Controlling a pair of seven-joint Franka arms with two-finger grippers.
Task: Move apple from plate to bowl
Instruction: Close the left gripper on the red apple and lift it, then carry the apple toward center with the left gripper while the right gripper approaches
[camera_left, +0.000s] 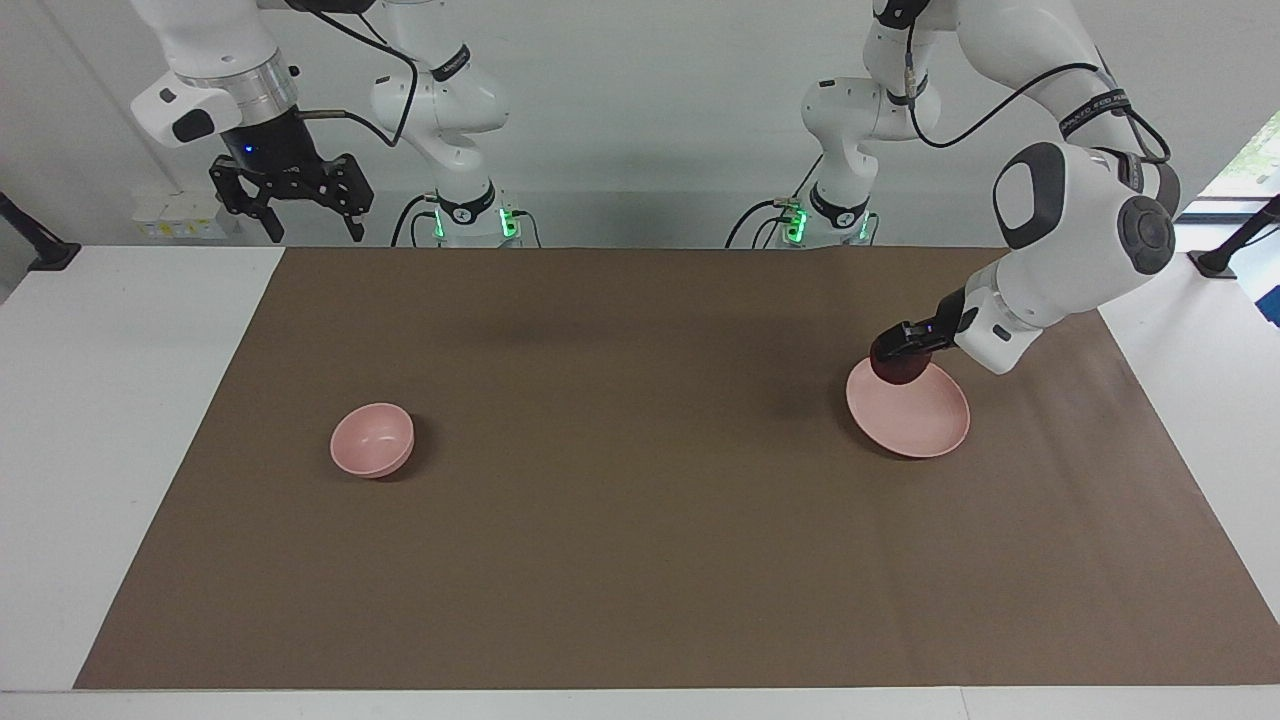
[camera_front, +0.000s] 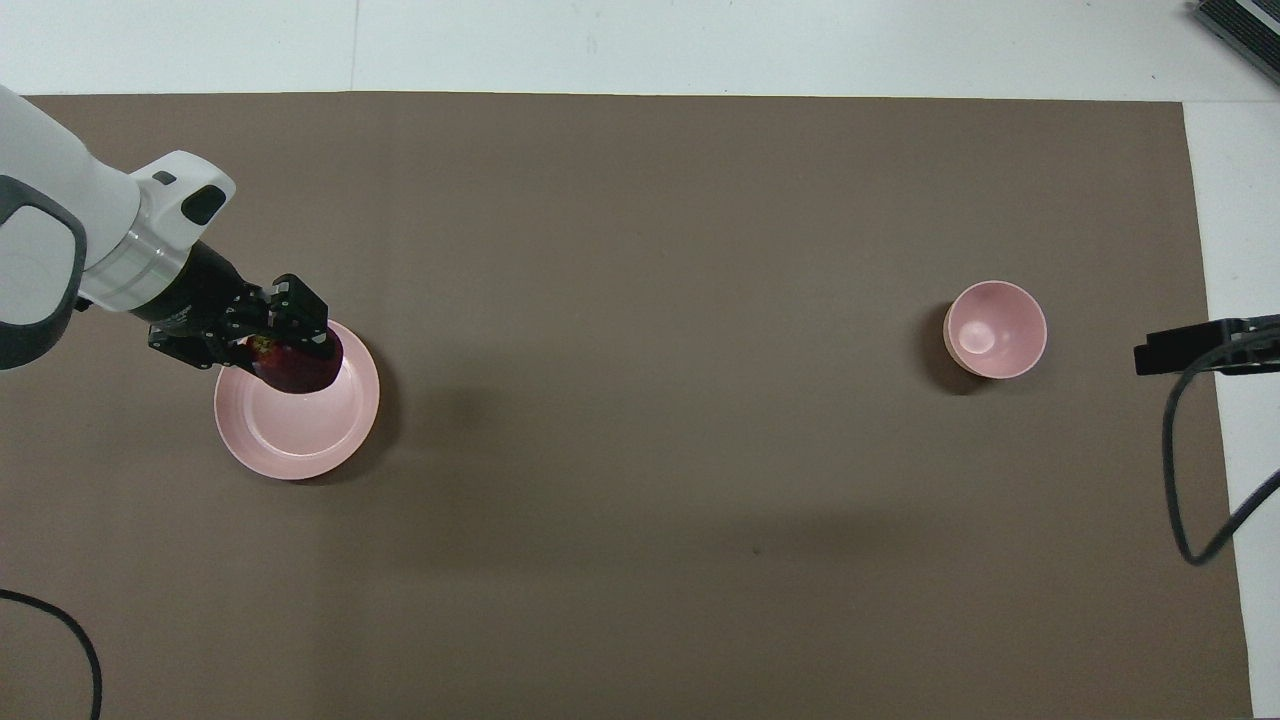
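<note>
1. The left gripper (camera_left: 897, 358) is clamped on the dark red apple (camera_left: 899, 366), holding it well above the pink plate, at about twelve o'clock in the facing view
2. The pink bowl (camera_left: 372, 440) sits well apart, toward the right arm's end of the brown mat (camera_left: 640, 500)
3. The right gripper (camera_left: 290, 205) waits raised over the table's edge, jaws spread wide

facing view: high across the tabletop (camera_left: 640, 600), looking back at both robot bases, whole mat in frame | overhead view: high above the robots' end, aimed steeply down and forward | shared: brown mat (camera_front: 640, 560), plate (camera_left: 925, 430), bowl (camera_front: 1000, 345), half a turn apart
</note>
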